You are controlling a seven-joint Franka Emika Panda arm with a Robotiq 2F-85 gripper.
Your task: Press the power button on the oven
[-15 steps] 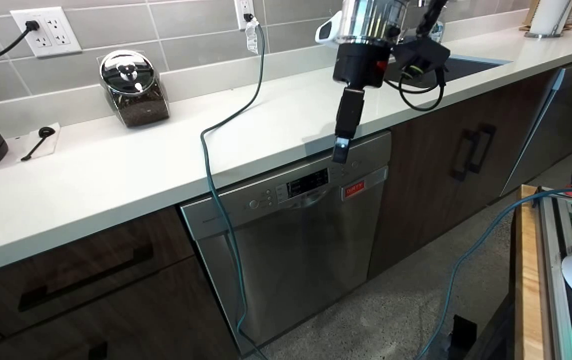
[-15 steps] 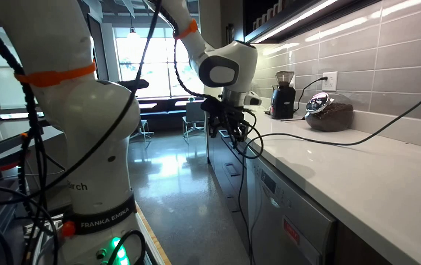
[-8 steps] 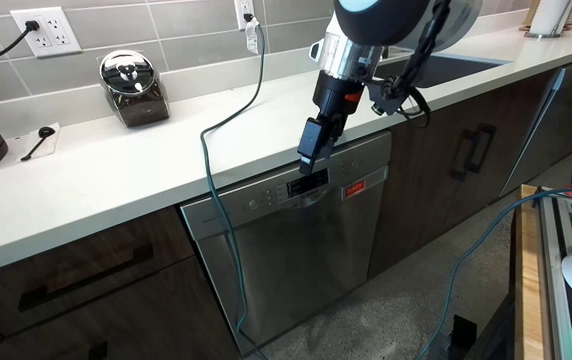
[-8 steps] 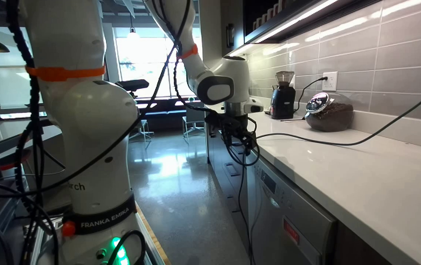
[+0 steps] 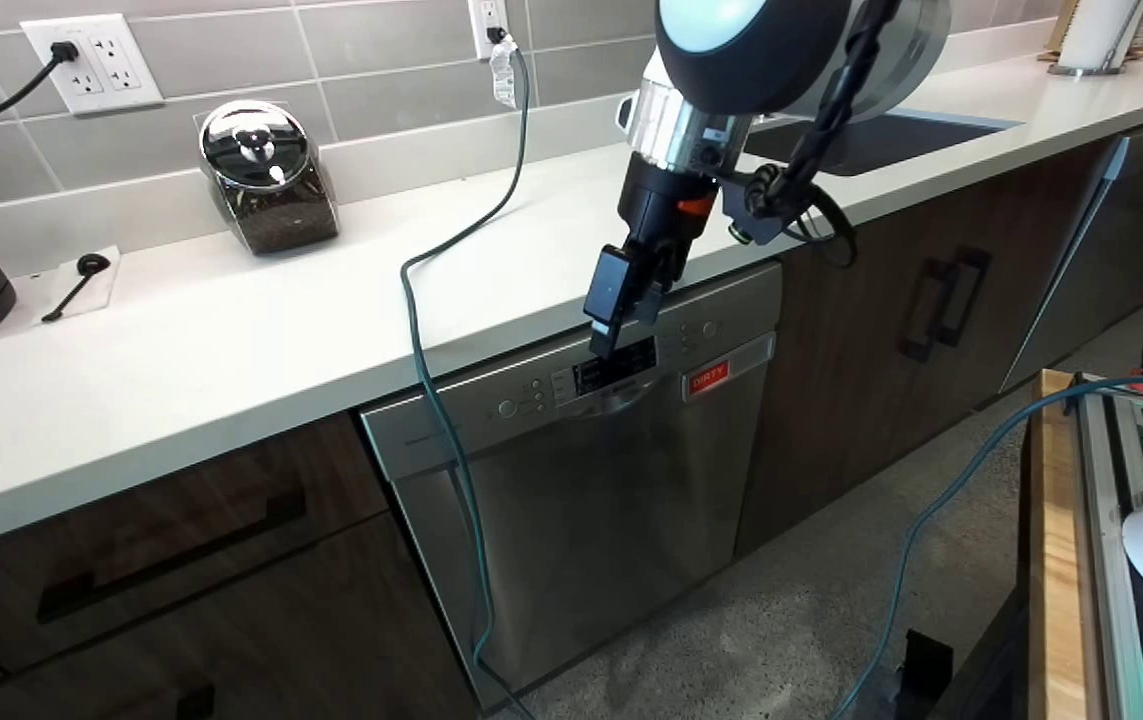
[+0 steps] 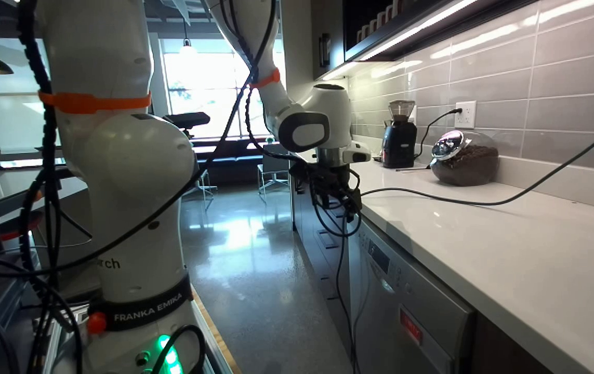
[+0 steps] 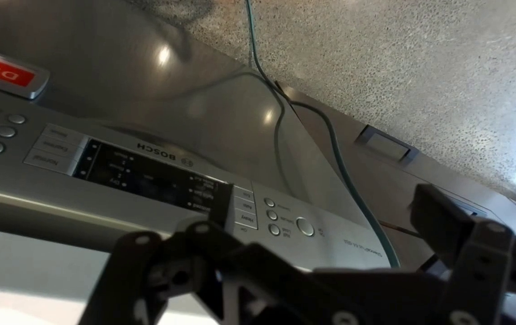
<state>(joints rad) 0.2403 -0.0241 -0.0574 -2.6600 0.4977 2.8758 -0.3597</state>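
The dishwasher [image 5: 591, 520] is a brushed-steel front under the counter, with a dark display [image 7: 145, 176] and small buttons on its top strip. A large round power button [image 7: 305, 226] sits on that strip in the wrist view, its blurred label looking like On/Off; in an exterior view the same power button [image 5: 507, 408] lies left of the display. My gripper [image 7: 329, 198] stands open with nothing held, the button visible between its fingers. In an exterior view the gripper [image 5: 623, 332] tilts down before the display's upper left; whether it touches the panel I cannot tell.
A teal cable [image 5: 461, 450] drops from the wall across the counter and hangs before the dishwasher's left end. The white countertop [image 5: 231, 330] edge juts above the panel. A red DIRTY sign [image 5: 708, 377] is on the dishwasher's right. A glass jar [image 5: 271, 190] stands behind.
Over the last second my gripper has swung left and lower in an exterior view, tilting toward the display. During the latter half it has shifted only slightly down and left. The jaws stay open.
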